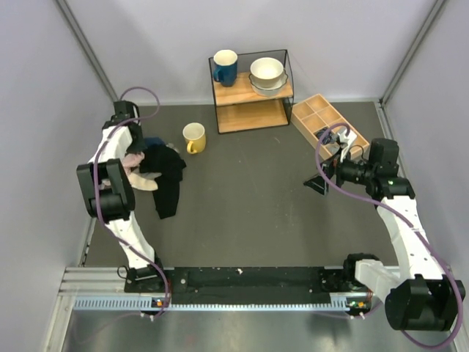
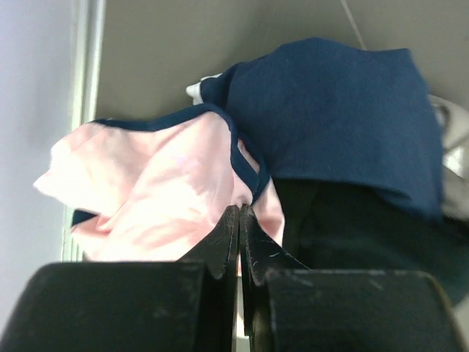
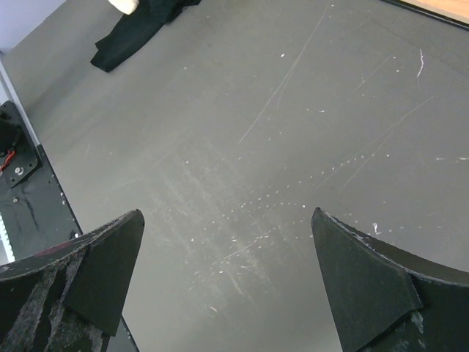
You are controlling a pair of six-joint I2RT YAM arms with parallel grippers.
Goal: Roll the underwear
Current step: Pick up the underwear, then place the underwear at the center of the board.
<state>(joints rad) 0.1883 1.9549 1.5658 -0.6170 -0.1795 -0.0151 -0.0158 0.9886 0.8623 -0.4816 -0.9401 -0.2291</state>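
**Left gripper** [image 2: 238, 214]: jaws pressed together with almost no gap, tips at the navy-edged rim of the underwear [image 2: 157, 187]. This reads as a pinch on thin fabric at that rim.

**Underwear:** bunched at the far left of the table [image 1: 242, 191], near the wall. A navy garment [image 2: 330, 110] overlaps one side, and a black garment [image 1: 168, 187] lies just beside it.

**Step in hand (judged):** get the underwear clear of the pile so it can be laid flat and rolled.
- Lift slowly and watch that the navy garment does not ride along, since it sits close to the pinch.
- Draw toward the open middle of the table.
- Keep the pull gentle, as a grip on the edging alone may slip.

**Right gripper** [image 3: 226, 220]: jaws wide apart, nothing between them, over bare table and well apart from the pile.

**Unclear:**
- How much fabric sits between the left tips, and whether one layer or two.
- Whether the rim is waistband or leg opening.
- In the top view the left arm covers most of the underwear, so only a pink patch shows.
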